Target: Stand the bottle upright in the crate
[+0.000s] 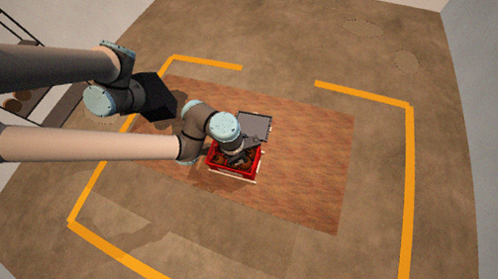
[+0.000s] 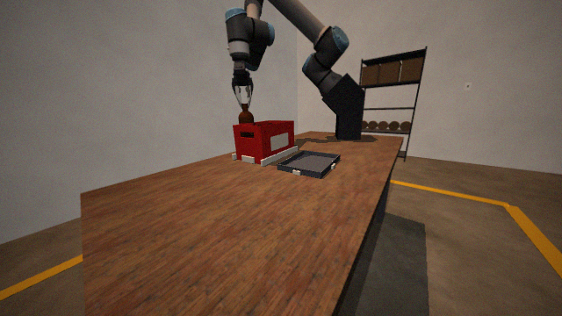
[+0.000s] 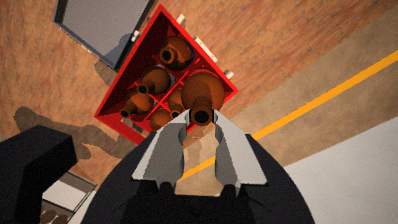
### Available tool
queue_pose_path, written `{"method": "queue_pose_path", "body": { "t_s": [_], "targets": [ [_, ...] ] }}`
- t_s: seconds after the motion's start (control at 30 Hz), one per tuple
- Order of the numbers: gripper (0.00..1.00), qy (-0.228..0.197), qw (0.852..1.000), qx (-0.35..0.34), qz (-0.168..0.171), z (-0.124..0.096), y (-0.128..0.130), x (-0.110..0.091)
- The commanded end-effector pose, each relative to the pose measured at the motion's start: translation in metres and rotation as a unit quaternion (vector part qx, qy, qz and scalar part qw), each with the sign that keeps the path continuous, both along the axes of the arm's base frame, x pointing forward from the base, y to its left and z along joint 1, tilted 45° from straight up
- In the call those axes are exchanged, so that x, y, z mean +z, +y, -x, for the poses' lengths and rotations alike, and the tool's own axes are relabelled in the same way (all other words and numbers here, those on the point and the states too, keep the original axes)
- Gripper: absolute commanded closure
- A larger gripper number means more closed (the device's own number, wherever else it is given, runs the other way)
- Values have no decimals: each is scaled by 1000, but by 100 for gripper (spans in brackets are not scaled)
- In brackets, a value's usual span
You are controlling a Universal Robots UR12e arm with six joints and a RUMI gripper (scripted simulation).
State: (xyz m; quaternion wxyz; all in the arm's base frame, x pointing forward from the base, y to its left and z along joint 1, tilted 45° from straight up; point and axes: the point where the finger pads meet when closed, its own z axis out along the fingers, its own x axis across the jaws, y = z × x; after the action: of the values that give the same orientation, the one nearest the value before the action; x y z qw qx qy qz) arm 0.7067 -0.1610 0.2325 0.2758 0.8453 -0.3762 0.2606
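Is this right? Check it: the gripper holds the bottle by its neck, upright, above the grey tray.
Not quite. The gripper does hold the bottle upright by its neck, but above the red crate, not the tray. The exterior view shows the tray lying beside the crate with no bottle on it.
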Motion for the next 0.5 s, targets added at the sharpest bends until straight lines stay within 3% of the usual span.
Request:
{"method": "queue_pose_path", "body": {
  "t_s": [0.0, 0.47],
  "targets": [
    [100, -1, 1000, 0, 0, -1, -2, -2],
    [100, -1, 1000, 0, 0, -3, -6, -6]
  ]
}}
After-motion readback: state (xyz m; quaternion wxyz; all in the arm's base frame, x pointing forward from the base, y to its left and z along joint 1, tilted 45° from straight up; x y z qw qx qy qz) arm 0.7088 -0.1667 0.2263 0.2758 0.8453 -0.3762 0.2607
